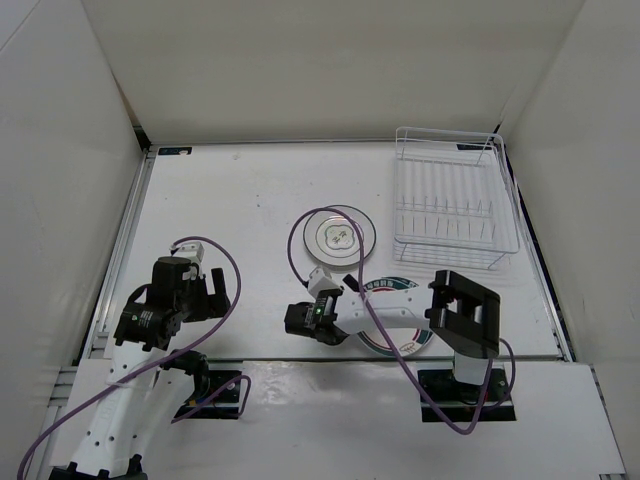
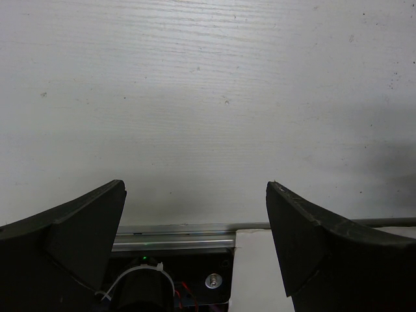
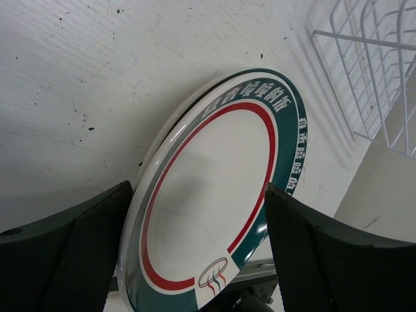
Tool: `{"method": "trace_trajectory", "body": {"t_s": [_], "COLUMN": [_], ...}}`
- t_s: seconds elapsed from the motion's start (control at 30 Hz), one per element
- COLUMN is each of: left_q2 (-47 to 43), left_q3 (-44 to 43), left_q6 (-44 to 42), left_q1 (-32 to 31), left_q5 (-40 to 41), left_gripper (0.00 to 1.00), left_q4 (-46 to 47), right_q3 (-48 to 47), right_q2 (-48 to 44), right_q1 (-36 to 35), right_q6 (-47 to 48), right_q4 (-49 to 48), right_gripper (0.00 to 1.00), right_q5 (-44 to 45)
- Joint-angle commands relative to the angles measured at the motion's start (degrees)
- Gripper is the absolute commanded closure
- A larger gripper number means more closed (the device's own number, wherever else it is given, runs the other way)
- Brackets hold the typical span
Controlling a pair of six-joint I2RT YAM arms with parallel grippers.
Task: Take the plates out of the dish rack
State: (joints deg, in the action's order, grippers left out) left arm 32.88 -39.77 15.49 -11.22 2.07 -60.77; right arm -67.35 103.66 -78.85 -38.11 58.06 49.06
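The white wire dish rack (image 1: 452,208) stands at the back right with no plate showing in it; its corner shows in the right wrist view (image 3: 374,62). The plate with the thin grey rim line (image 1: 338,235) lies flat mid-table. The plate with the dark-green lettered band (image 1: 398,300) lies near the front edge, partly under my right arm. My right gripper (image 1: 330,300) is open just over that plate's left part. In the right wrist view the plate (image 3: 214,195) fills the gap of the gripper (image 3: 198,188). My left gripper (image 1: 205,290) is open and empty over bare table (image 2: 195,214).
White walls enclose the table on the left, back and right. A metal rail (image 2: 175,237) runs along the front edge by the arm bases. Purple cables (image 1: 300,245) loop off both arms, one arching beside the grey-rimmed plate.
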Motion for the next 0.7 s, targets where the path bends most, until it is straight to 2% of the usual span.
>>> {"method": "trace_trajectory", "body": {"t_s": [0.0,0.37,0.67], "left_q2": [-0.3,-0.5,-0.6], "left_q3": [0.5,0.5,0.4], "left_q6": [-0.5,-0.5,-0.5], "left_q1": [-0.1,0.1,0.1], "left_q5": [-0.8,-0.7,-0.7], "left_gripper": [0.00,0.00,0.00], "left_q4": [1.4,1.3,1.3], "right_q3": [-1.0,4.2,7.9], "right_q2": [1.1,-3.5,-6.4], "right_q1": [1.1,5.1,8.7], "right_q6": [2.8,8.3,10.8], "right_q4": [-0.1,-9.6,-13.0], "right_gripper": [0.16,0.15,0.15], "right_q5": [-2.9,-12.0,-16.2]}}
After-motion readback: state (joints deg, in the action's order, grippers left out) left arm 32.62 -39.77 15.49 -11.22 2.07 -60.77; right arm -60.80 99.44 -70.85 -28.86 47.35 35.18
